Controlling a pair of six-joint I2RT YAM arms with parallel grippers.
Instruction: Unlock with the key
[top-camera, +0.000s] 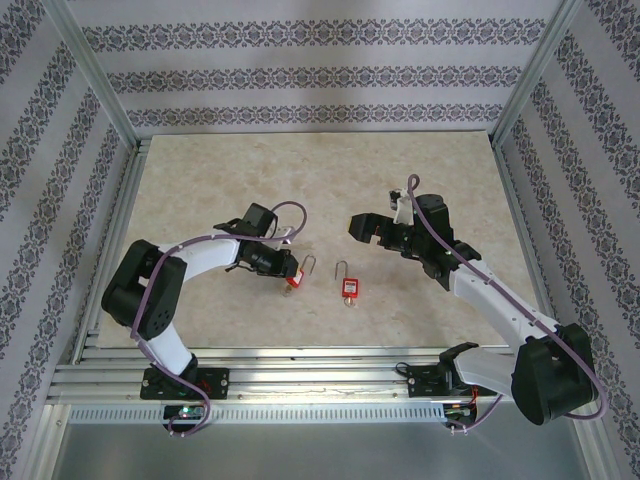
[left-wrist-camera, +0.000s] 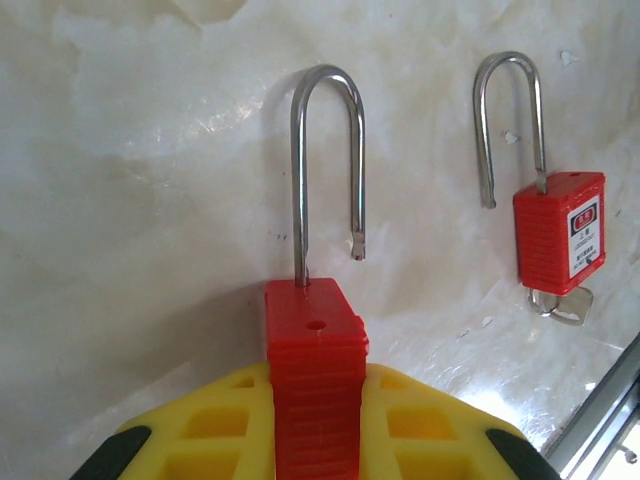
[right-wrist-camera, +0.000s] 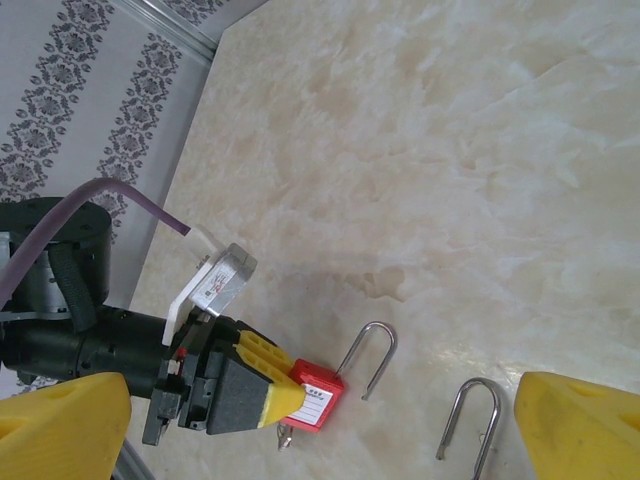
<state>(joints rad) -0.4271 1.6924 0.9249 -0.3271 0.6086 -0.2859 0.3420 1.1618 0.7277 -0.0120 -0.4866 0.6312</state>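
Left gripper (left-wrist-camera: 316, 400) pinching a red lock (left-wrist-camera: 315, 330) by its body.
Its yellow fingers (left-wrist-camera: 200, 425) press on both sides of the lock, whose shackle (left-wrist-camera: 325, 150) stands open with one leg free of the body. Just right of this lock, a second lock (top-camera: 350, 288) lies flat on the table (top-camera: 200, 190), shackle also open, a key (left-wrist-camera: 565, 305) in its base. Farther right of the held lock, the right gripper (top-camera: 373, 230) is raised over the table, jaws spread wide.
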